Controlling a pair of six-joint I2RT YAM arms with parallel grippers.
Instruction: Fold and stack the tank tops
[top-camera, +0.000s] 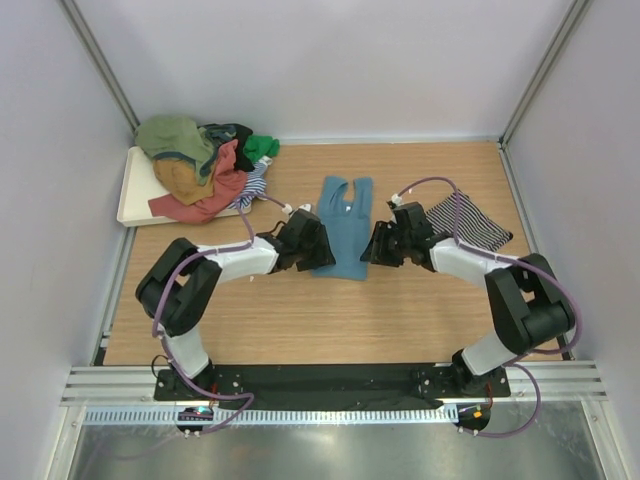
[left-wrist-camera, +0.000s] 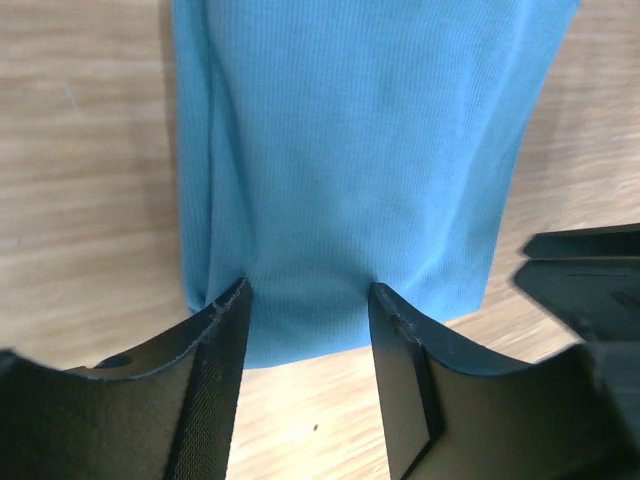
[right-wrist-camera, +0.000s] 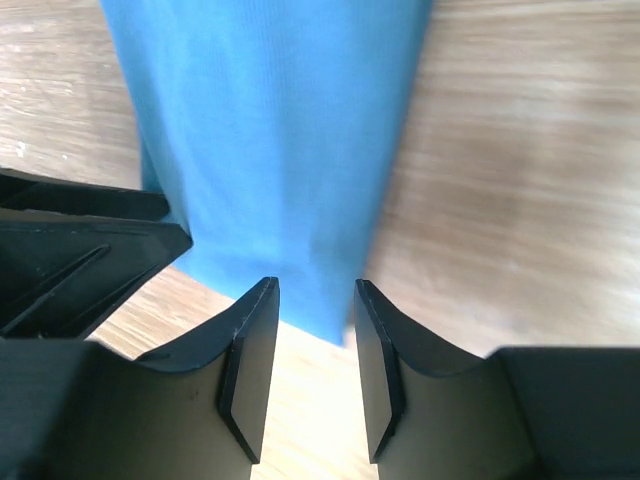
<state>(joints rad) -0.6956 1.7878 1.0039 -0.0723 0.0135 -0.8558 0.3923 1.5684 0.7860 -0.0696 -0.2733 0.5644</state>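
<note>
Teal-blue tank top (top-camera: 343, 228) centre frame on tabletop (top-camera: 420, 320), laid out flat. Left fingers (left-wrist-camera: 215, 380) and right fingers (right-wrist-camera: 250, 370) part-open at lower hem, nothing clamped. Risk: pinch catches top layer only, fold splays; fingers close together, could clash.

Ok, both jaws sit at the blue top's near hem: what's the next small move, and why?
Probably close both on the hem. The left gripper and right gripper have their jaws open at the near edge of the teal tank top, which is already laid out flat but not yet halved.
</note>
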